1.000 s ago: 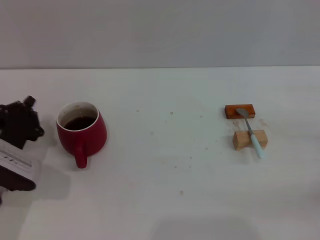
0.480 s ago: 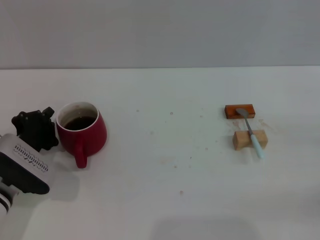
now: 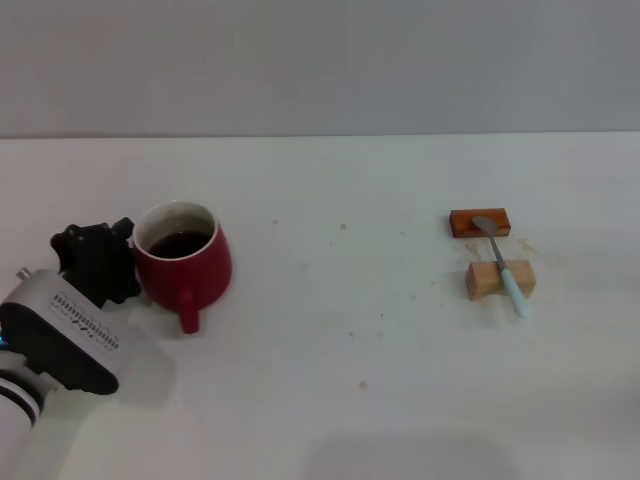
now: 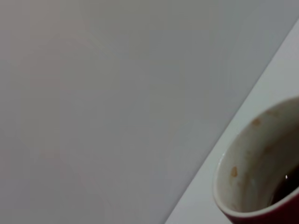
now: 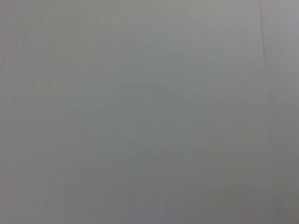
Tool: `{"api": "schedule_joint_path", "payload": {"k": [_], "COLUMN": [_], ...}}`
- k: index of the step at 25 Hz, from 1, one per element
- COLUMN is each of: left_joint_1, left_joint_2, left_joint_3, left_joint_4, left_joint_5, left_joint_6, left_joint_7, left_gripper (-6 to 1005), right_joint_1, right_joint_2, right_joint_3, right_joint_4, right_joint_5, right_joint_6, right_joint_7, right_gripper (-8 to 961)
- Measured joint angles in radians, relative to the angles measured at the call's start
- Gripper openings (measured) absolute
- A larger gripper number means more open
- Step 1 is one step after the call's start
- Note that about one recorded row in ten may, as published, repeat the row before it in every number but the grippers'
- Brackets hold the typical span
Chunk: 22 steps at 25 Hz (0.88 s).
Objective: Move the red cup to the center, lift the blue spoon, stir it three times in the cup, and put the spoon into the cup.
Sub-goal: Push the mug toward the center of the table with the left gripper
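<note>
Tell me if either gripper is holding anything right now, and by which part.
Cannot be told. The left gripper is pressed against the red cup's side opposite the table's middle, fingers hidden. The blue spoon lies untouched on two blocks; the right gripper is out of view.

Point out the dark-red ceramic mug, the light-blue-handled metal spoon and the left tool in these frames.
Dark-red ceramic mug (image 3: 205,268): head view, on its outer wall.
Light-blue-handled metal spoon (image 3: 511,288): head view, on the pale handle.
Left tool (image 3: 98,262): head view, on the black body beside the mug.

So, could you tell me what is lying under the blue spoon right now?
The blue spoon bridges two small blocks: bowl on the orange block, handle across the wooden block. The table beneath the blocks is hidden.
</note>
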Motion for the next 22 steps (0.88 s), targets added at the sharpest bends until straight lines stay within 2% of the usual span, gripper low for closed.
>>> {"api": "schedule_joint_path", "payload": {"k": [22], "left_joint_1": [-0.006], "left_joint_2": [-0.005], "left_joint_3": [0.114], "left_joint_4": [-0.100], "left_joint_5": [0.000], "left_joint_6": [-0.023], "left_joint_7": [-0.004], "left_gripper": [20], "right_joint_1": [-0.001], "right_joint_2": [0.000], "right_joint_3": [-0.025], "right_joint_4": [0.002], "right_joint_5": [0.002], "right_joint_6": [0.000], "right_joint_7": [0.000], "right_gripper": [717]}}
